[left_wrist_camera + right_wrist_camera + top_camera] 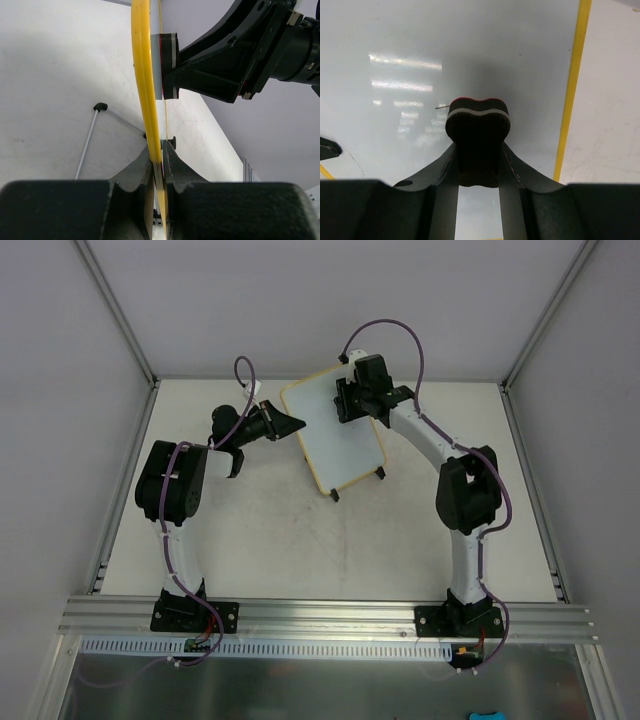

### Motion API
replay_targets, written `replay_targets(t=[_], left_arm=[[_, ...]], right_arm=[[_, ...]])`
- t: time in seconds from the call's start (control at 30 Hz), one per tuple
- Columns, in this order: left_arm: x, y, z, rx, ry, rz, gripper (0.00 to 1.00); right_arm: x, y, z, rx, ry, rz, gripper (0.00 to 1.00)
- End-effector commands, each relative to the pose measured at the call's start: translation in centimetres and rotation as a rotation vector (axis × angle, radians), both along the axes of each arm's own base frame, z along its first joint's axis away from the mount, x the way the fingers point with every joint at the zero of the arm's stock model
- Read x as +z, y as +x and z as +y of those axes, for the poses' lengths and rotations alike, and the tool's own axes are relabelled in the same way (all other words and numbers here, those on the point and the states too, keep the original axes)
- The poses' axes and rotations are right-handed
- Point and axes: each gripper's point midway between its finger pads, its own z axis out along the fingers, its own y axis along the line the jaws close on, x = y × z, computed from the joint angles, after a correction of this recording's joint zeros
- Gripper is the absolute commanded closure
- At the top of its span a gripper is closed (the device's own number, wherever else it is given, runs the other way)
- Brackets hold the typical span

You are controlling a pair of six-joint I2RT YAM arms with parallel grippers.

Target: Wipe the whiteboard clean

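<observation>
The whiteboard (335, 440) is in the middle of the desk (250, 540), a little toward 12 o'clock in the top view. It sits turned, with one short end near 11 o'clock and the other near 5 o'clock. It has a yellow frame (571, 95) all round. Two small black feet (335, 497) stick out at the 5 o'clock end. I cannot tell if the feet touch the desk.

The left gripper (290, 424) is at the board's 9 o'clock side. Its two fingers are pinched almost all the way together, with only the thin yellow edge of the board between them. The left wrist view shows that edge running straight up from the fingers toward 12 o'clock.

The right gripper (345, 400) is over the board, near its 1 o'clock corner. Its fingers are closed tight on the eraser (477, 132), a small black block with a thin pale stripe and a red face. The red face is pressed flat on the white part of the board.

In the right wrist view, a tiny thin pen mark (442, 106) shows on the board just beside the eraser, at its 10 o'clock. The white around it looks shiny and bright with light spots.
</observation>
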Motion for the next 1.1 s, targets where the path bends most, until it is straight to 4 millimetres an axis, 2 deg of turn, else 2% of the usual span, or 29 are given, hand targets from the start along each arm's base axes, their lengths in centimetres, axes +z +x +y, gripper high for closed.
replay_targets(t=[0.0, 0.33, 0.53, 0.67, 0.87, 0.9, 0.97, 1.0, 1.07], left_arm=[[3.8, -2.6, -1.2, -0.117, 0.027, -0.206, 1.00], [4.0, -2.7, -1.2, -0.116, 0.027, -0.210, 1.00], [4.1, -2.7, -1.1, -0.116, 0.027, -0.212, 1.00], [4.1, -2.6, -1.2, -0.116, 0.027, -0.212, 1.00], [4.4, -2.6, -1.2, -0.116, 0.028, -0.216, 1.00], [4.3, -2.6, -1.2, -0.114, 0.029, -0.216, 1.00], [4.3, -2.5, -1.2, -0.114, 0.030, -0.216, 1.00], [4.3, -2.6, -1.2, -0.116, 0.030, -0.214, 1.00], [4.2, -2.6, -1.1, -0.114, 0.030, -0.214, 1.00]], right_arm=[[-0.8, 4.4, -4.3, -0.136, -0.087, -0.071, 1.00], [0.2, 6.0, -6.4, -0.225, -0.073, -0.084, 1.00], [0.2, 5.9, -6.5, -0.216, -0.078, -0.085, 1.00], [0.1, 5.2, -4.6, -0.152, -0.069, -0.081, 1.00], [0.1, 2.8, -0.2, -0.049, -0.099, -0.095, 1.00], [0.2, 2.0, 1.1, -0.022, -0.097, -0.098, 1.00], [-0.1, 0.9, 2.2, 0.010, -0.111, -0.095, 1.00], [-0.1, -0.1, 3.7, 0.042, -0.111, -0.096, 1.00], [-0.4, -1.5, 4.9, 0.078, -0.116, -0.090, 1.00]])
